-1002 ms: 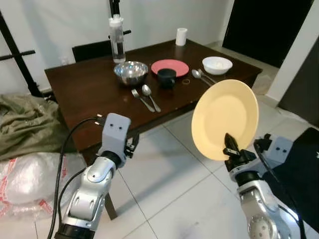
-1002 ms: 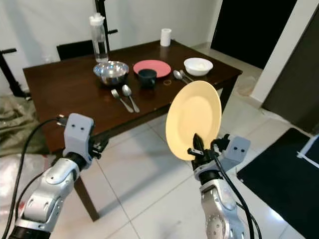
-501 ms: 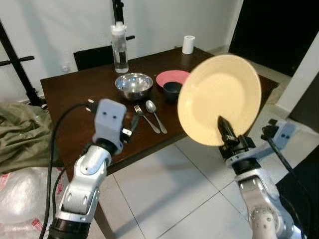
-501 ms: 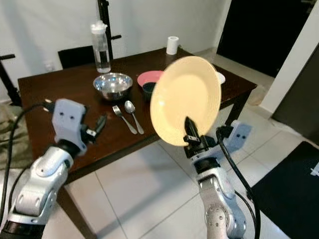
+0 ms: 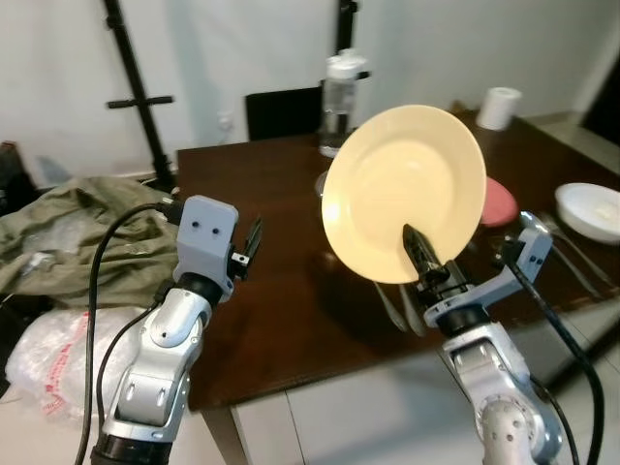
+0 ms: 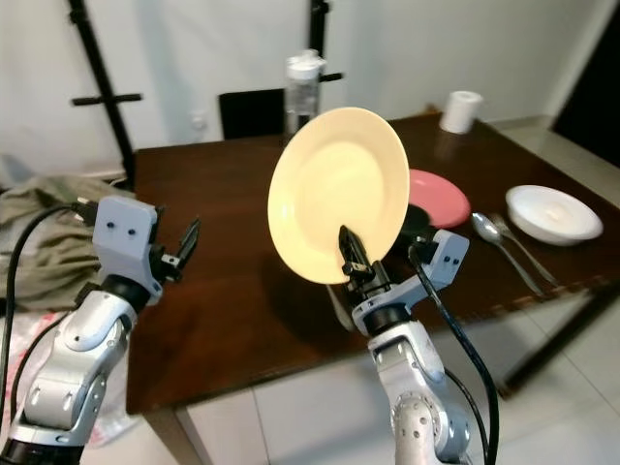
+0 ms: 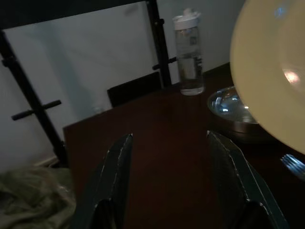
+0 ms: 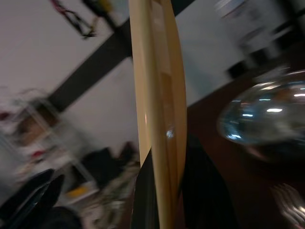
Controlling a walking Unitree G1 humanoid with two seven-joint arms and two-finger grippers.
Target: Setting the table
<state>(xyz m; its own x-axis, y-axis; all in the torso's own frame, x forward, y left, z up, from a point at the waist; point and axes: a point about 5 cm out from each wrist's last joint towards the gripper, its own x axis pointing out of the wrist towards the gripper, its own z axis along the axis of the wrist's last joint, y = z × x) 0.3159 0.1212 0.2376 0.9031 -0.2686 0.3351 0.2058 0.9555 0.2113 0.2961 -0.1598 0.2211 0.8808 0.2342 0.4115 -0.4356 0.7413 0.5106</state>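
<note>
The right tool [image 6: 351,254] is clamped on the lower rim of the yellow plate [image 6: 334,189], holding it upright above the table's [image 6: 228,281] near edge. The left tool [image 7: 167,186] hovers with fingers apart.

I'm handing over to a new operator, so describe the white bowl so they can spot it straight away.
Start at the dark wooden table and go to its far right side, past the pink plate. The white bowl sits there alone near the edge, with a spoon just to its left. It is the only white dish, shallow and wide, unlike the shiny steel bowl by the water bottle.
</note>
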